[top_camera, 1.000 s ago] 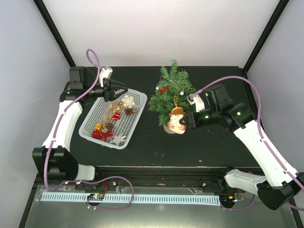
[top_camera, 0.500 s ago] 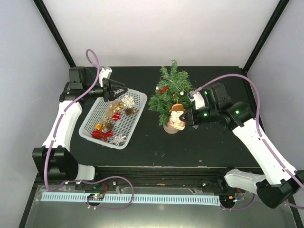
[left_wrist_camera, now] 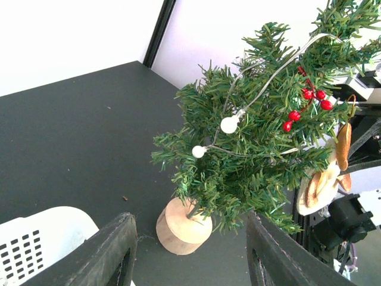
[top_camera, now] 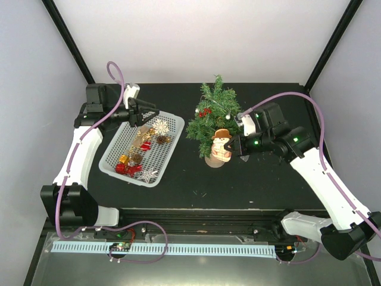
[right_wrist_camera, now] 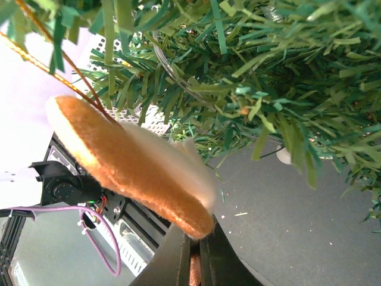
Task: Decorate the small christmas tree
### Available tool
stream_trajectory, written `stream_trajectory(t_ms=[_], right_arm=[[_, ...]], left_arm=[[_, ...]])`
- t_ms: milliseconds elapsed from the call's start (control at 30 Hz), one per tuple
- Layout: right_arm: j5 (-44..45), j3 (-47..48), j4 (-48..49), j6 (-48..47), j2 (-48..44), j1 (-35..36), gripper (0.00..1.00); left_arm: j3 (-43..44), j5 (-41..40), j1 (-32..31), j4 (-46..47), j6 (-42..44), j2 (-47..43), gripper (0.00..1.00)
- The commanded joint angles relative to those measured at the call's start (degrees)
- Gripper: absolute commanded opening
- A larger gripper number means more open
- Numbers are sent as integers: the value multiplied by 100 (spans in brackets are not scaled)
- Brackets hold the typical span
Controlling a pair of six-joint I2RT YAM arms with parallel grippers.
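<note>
From above, the small christmas tree point(top_camera: 215, 113), a bushy dark green conifer on a round tan wooden base point(top_camera: 215, 161), is standing with its long axis vertical, tip pointing up. It is sitting just left of my right gripper point(top_camera: 233, 148), whose jaws are clamping a tan felt snowman ornament point(top_camera: 221, 145) against its lower branches. My left gripper point(top_camera: 149, 117) is hovering, jaws apart, over a white perforated basket point(top_camera: 107, 162), the tree well to its right. Everything is resting on a matte black table point(top_camera: 250, 185) between pale walls point(top_camera: 196, 42).

At my left wrist, the tree is rising ahead between my spread fingers point(left_wrist_camera: 113, 250).

At my right wrist, my fingers are pinching the ornament's edge beneath green needles.
</note>
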Motion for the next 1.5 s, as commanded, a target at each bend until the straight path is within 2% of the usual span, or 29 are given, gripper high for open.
stream_trajectory(t_ms=[0,900,1467], right_arm=[[22,-70,120,36,-134,-47,3],[-40,-377,79,37,-252,-48,1],[78,-357,201,82,-247,-47,6]], left_arm=[[-28,133,38,168,-37,-99,52],[-77,138,37,261,-72,-138,52],[-85,138,45,263,-63,-173,52]])
